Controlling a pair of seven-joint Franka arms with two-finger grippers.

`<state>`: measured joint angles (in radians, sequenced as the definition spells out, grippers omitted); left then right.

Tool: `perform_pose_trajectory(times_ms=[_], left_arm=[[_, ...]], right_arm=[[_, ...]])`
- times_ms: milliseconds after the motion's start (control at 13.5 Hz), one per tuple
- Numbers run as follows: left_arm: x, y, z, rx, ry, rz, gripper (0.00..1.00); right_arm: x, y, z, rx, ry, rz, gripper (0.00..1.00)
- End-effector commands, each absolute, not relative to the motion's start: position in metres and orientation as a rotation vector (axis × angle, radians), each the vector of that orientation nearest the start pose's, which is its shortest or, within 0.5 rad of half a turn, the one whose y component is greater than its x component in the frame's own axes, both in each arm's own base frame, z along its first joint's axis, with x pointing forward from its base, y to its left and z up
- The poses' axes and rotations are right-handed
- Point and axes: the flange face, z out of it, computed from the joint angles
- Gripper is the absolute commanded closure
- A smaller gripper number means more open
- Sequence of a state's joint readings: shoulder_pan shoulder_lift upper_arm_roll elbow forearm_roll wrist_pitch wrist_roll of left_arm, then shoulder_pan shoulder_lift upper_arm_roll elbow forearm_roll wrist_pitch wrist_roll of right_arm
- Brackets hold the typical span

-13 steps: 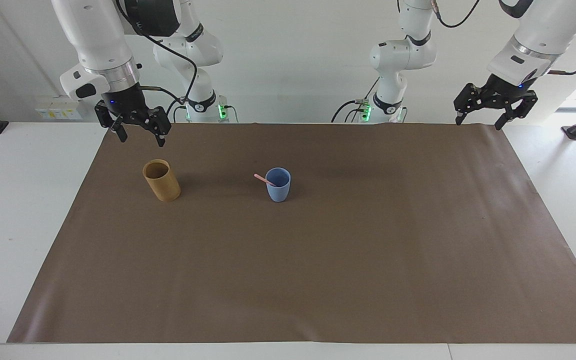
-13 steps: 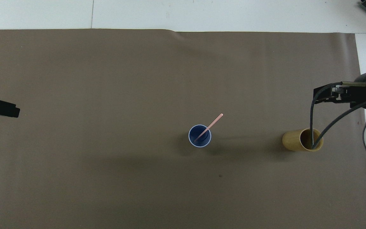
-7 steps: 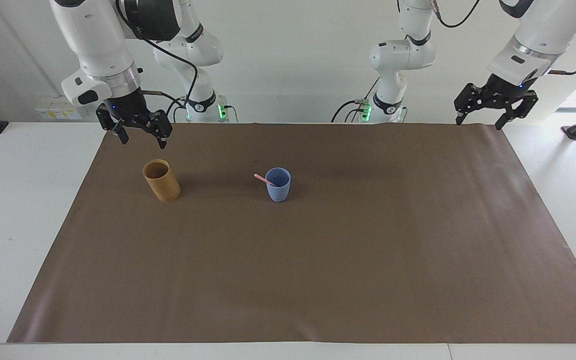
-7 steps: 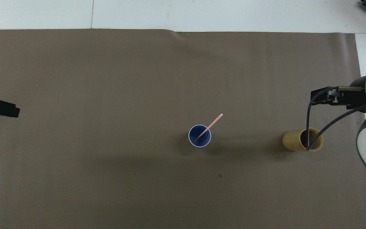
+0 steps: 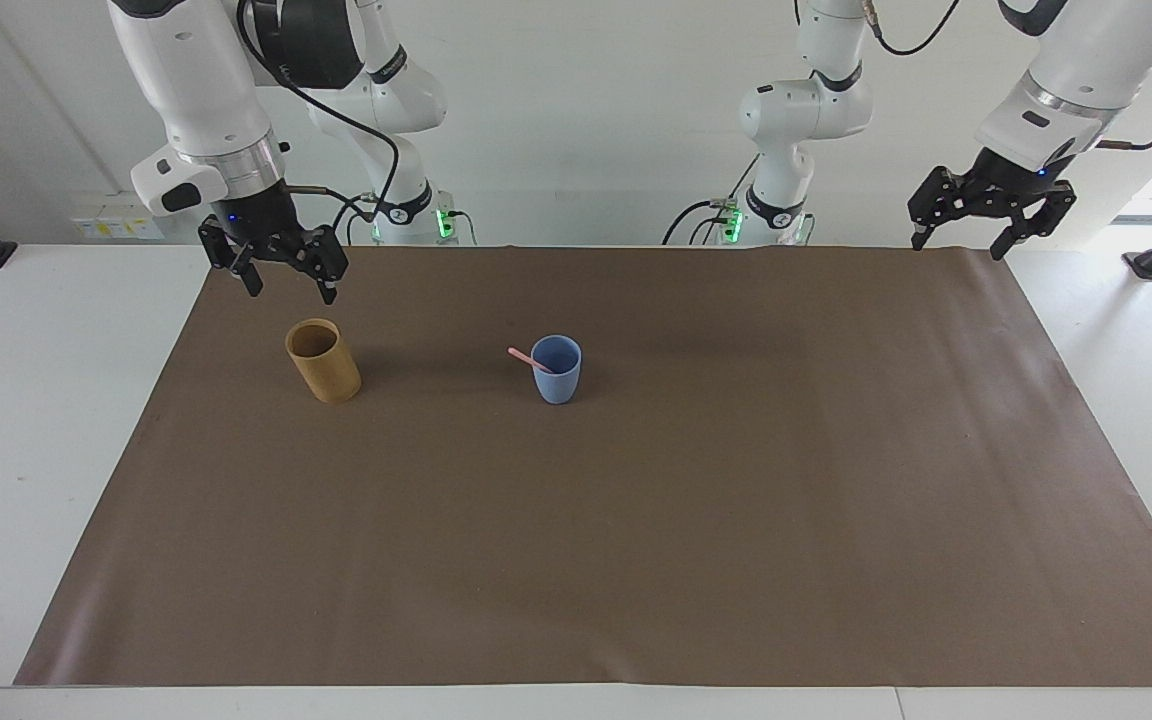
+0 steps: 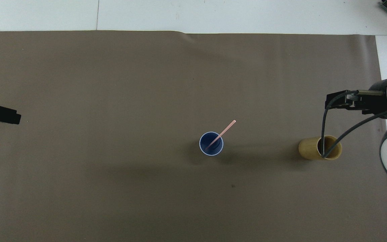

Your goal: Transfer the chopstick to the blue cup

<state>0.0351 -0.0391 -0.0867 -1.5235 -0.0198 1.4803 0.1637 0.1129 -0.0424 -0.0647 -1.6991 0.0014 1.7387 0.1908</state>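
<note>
The blue cup (image 5: 557, 372) stands upright on the brown mat, near the middle of the table's width. One pale pink chopstick (image 5: 521, 357) stands in it and leans over the rim toward the right arm's end. Both show in the overhead view, the cup (image 6: 215, 148) and the chopstick (image 6: 227, 128). My right gripper (image 5: 291, 293) hangs open and empty in the air over the mat by the tan cup. It also shows in the overhead view (image 6: 343, 101). My left gripper (image 5: 958, 249) waits open and empty over the mat's corner at the left arm's end.
A taller tan-brown cup (image 5: 324, 365) stands on the mat toward the right arm's end, level with the blue cup. No chopstick shows in it (image 6: 309, 149). The brown mat (image 5: 636, 540) covers most of the white table.
My right gripper has shifted slightly, down and toward the tan cup. The left arm, both cups and the chopstick have not moved.
</note>
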Motion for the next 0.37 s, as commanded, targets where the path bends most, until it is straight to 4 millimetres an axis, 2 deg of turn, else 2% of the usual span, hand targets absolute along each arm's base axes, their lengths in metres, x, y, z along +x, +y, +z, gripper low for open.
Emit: perform_pose_trajectory(times_ms=[0, 297], left_arm=[[0.5301, -0.0281, 0.6608, -3.122, 0.342, -0.009, 0.00], [0.5301, -0.0273, 0.6608, -3.123, 0.339, -0.009, 0.00]], right_arm=[[0.5544, 0.0246, 0.6044, -3.095, 0.186, -0.145, 0.00], [0.5543, 0.0255, 0.6036, -3.098, 0.151, -0.143, 0.00]])
